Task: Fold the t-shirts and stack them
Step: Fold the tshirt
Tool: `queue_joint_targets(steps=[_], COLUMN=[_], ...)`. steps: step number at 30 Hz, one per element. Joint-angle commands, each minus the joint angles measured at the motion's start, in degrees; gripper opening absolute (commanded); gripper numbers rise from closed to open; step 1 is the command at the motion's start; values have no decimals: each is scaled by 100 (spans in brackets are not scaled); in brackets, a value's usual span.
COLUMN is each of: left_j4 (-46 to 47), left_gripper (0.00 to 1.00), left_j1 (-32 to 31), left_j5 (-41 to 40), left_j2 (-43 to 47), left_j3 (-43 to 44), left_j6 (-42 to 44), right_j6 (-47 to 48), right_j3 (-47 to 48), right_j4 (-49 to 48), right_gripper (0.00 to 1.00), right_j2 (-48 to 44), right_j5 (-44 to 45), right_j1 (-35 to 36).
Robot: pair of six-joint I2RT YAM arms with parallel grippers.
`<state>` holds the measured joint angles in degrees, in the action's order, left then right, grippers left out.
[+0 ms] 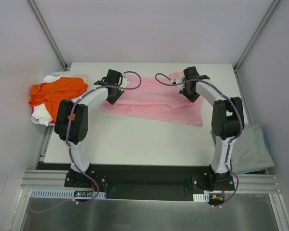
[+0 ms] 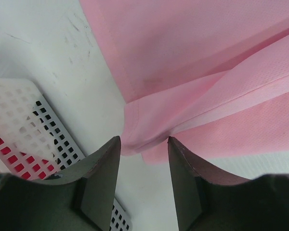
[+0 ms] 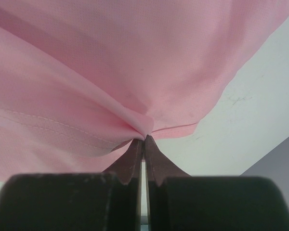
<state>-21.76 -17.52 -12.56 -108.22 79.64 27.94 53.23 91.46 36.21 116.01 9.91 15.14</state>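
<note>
A light pink t-shirt (image 1: 154,103) lies spread across the far half of the white table. My left gripper (image 1: 111,97) is at its left end. In the left wrist view it (image 2: 143,139) is open, and a folded corner of the pink t-shirt (image 2: 207,62) lies loose just beyond the fingertips. My right gripper (image 1: 192,94) is at the shirt's right end. In the right wrist view it (image 3: 144,138) is shut on a pinched fold of the pink t-shirt (image 3: 111,62). An orange t-shirt (image 1: 55,91) lies over a white t-shirt (image 1: 43,114) at the left. A grey-blue t-shirt (image 1: 250,149) lies at the right.
The orange and white shirts sit in a white perforated basket (image 2: 24,125) at the table's far left edge, close to my left gripper. The grey-blue shirt lies beside the table's right edge by the right arm. Walls enclose the table on three sides.
</note>
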Motion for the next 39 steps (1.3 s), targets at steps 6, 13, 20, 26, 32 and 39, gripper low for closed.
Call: queue_joint_targets(steps=[6,13,20,26,32,39], left_j4=[-39,-39,-39,-39,-30,-39], left_gripper=[44,44,43,44,44,44], left_j1=[38,38,38,38,38,38], left_j5=[-238,-370,-520,-546,-528,-493], left_j2=[-76,-278,-620,-744,-744,-674], left_j3=[254,623,1115,1230,1256,1151], left_j6=[-17,1,62,27,9,27], right_j6=[38,12,3,-6,-6,29], right_j3=[197,311,495,654,820,917], right_j4=[53,88,124,203,238,247], right_gripper=[1,1,1,1,1,1], right_j2=[-113,-8,45,177,361,467], right_j5=[72,81,72,63,46,98], right_j1=[-37,-46,-55,-55,-55,-63])
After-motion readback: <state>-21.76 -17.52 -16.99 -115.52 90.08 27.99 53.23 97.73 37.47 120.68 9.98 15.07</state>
